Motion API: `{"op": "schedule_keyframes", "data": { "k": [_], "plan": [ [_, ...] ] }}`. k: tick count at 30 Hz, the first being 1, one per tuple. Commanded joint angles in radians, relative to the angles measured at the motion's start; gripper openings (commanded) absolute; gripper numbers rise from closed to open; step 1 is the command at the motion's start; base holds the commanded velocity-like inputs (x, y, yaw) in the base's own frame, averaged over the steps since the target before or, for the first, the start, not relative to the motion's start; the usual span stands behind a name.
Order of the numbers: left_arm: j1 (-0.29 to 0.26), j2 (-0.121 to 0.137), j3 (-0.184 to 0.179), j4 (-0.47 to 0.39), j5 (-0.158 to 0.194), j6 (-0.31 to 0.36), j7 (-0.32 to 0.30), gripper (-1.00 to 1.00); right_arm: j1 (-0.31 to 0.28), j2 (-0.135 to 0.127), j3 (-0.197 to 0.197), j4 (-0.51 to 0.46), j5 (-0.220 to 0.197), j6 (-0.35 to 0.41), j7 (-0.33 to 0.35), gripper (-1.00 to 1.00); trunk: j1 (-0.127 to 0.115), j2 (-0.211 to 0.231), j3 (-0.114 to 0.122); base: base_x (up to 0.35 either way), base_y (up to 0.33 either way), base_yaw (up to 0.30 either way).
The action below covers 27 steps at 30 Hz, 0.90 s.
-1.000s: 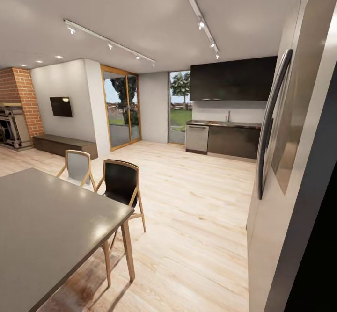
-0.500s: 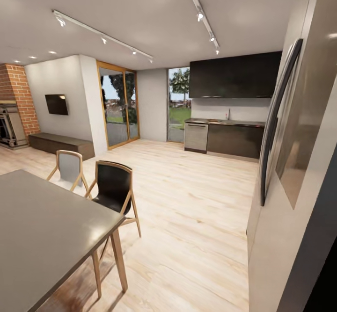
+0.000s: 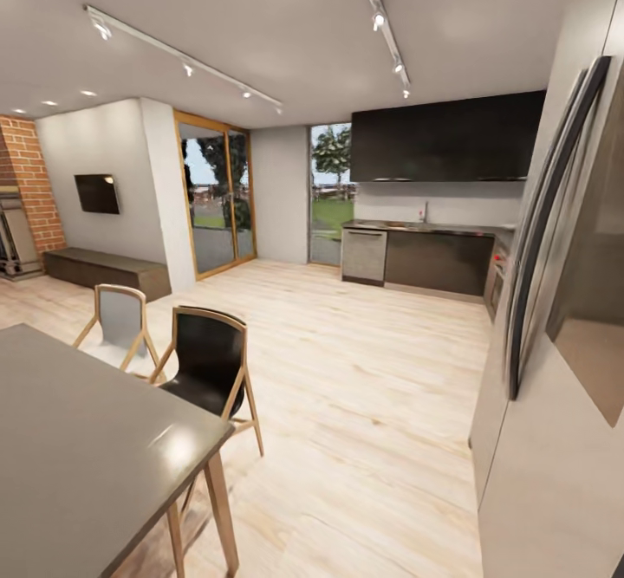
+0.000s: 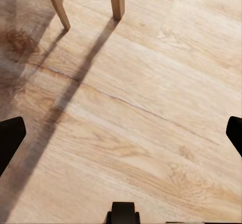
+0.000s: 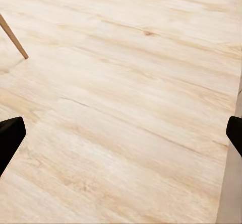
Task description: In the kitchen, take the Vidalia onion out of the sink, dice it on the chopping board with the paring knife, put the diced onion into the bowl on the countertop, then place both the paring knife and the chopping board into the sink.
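The kitchen [image 3: 446, 138] lies at the far end of the room, with dark upper cabinets over a grey countertop [image 3: 433, 230]. A small chrome faucet [image 3: 424, 212] marks the sink, whose basin is too far off to make out. The Vidalia onion, chopping board, paring knife and bowl are hidden at this distance. In the left wrist view my left gripper [image 4: 121, 138] is open above bare wood floor near two chair legs [image 4: 117, 0]. My right gripper [image 5: 121, 138] is open too, over floor, with nothing between its fingers.
A grey dining table [image 3: 78, 448] fills the near left, with a black chair [image 3: 208, 361] and a grey chair [image 3: 120, 322] beside it. A steel fridge [image 3: 563, 361] stands close on the right. Light wood floor [image 3: 373, 370] runs between them towards the kitchen and a dishwasher [image 3: 364, 255].
The whole picture has shifted: the camera has moved forward, so the kitchen looks larger, the table sits lower left and the fridge further right. Both grippers stay open.
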<state>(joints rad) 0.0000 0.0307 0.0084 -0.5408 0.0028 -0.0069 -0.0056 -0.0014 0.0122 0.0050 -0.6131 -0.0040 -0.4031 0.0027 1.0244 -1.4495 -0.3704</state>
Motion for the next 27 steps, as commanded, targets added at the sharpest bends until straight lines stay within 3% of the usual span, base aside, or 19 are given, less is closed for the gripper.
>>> {"op": "schedule_keyframes", "data": {
  "k": [1, 20, 27],
  "plan": [
    [0.000, 0.000, 0.001, -0.001, 0.000, -0.001, -0.001, 1.00, 0.000, 0.000, 0.001, 0.000, -0.001, -0.002, 0.000, 1.00, 0.001, 0.000, -0.001, 0.268, 0.054, -0.160],
    [0.000, -0.001, 0.001, -0.001, -0.001, -0.001, -0.001, 1.00, 0.000, 0.000, 0.000, 0.000, -0.001, -0.002, 0.001, 1.00, 0.001, 0.000, -0.001, 0.268, -0.049, -0.192],
    [0.000, -0.002, 0.001, 0.002, -0.001, -0.001, -0.001, 1.00, 0.000, 0.000, 0.000, 0.000, -0.001, -0.002, 0.000, 1.00, 0.001, 0.000, -0.001, 0.266, -0.009, -0.063]
  ]
}}
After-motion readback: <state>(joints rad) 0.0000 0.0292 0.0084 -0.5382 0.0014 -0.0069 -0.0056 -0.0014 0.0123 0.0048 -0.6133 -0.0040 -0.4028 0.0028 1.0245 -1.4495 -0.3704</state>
